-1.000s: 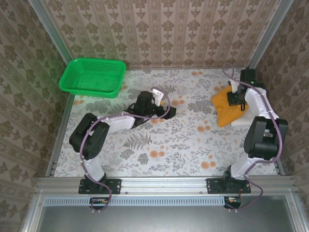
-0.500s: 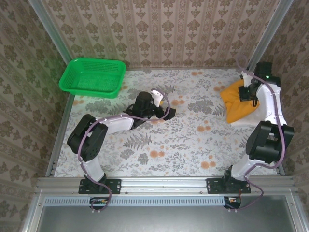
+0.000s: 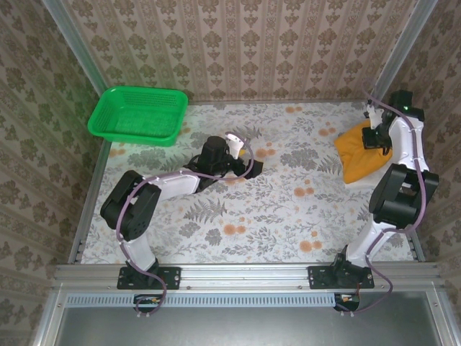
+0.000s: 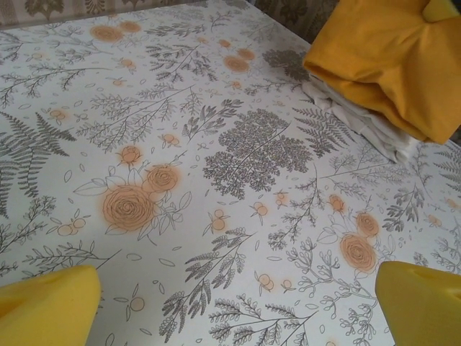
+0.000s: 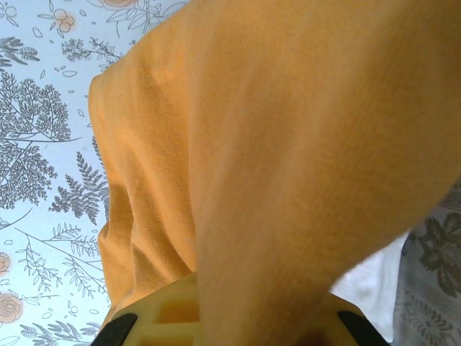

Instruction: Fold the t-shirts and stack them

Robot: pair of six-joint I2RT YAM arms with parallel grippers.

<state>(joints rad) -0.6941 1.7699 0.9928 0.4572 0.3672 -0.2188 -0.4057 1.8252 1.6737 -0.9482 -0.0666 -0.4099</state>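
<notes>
The right gripper [image 3: 376,137], closed on the mustard-orange cotton t-shirt [image 3: 359,157], has pulled it further right, onto the plain white cloth t-shirt [image 4: 360,126]; the stacking seems nearly done. The left gripper [image 4: 234,306] waits open, well apart.

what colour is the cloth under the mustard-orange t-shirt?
White: the plain white cloth t-shirt, clearest in left wrist view.

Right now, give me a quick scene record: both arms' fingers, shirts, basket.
left fingers: open, nothing between them, over the floral tabletop near centre
right fingers: shut on mustard-orange cotton t-shirt, far right
plain white cloth t-shirt: under the orange one, edge showing
green plastic mesh basket: far-left corner
</notes>
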